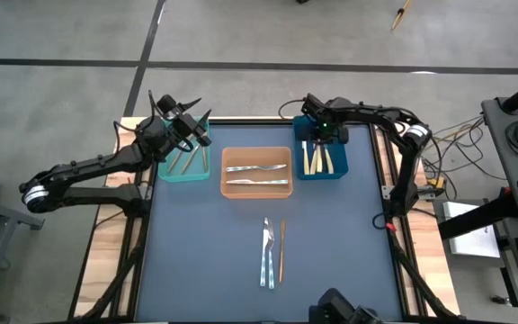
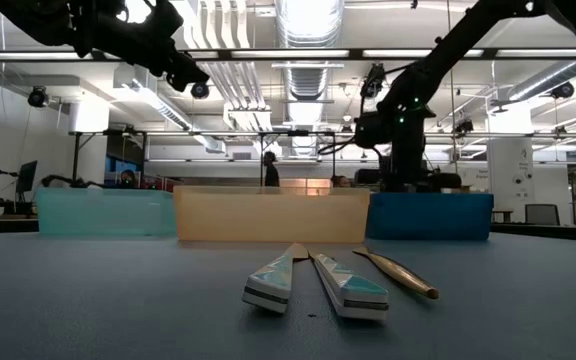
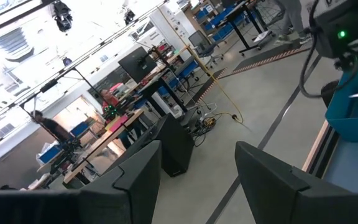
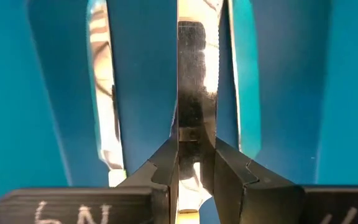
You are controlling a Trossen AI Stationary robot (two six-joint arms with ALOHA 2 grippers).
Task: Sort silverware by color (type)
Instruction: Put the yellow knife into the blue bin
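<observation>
My right gripper (image 1: pixel 318 135) hangs over the far end of the blue bin (image 1: pixel 340 167), fingers pointing steeply down, shut on a silver knife (image 4: pixel 194 93) with a serrated edge. Cream-handled silverware (image 1: pixel 317 160) lies on the blue bin's floor. My left gripper (image 3: pixel 197 186) stands open and level above the teal bin (image 1: pixel 165 171), which holds gold pieces (image 1: pixel 187 160). Two silver pieces (image 1: pixel 257 174) lie in the orange bin (image 1: pixel 227 189). Two silver pieces (image 1: pixel 267 254) and a gold one (image 1: pixel 281 250) rest flat on the table. My right gripper pinches the knife's flat silver blade (image 4: pixel 194 140) between its two fingers (image 4: pixel 160 168), coming from above and pointing down. The blade lies crosswise to the fingers, roughly level in the blue bin. Whether it touches the bin floor, I cannot tell.
The three bins stand side by side at the table's far edge, teal at the left, orange in the middle, blue at the right. The dark mat (image 1: pixel 205 261) around the three loose pieces is bare. Cables and equipment (image 1: pixel 511 144) sit off the table's right side.
</observation>
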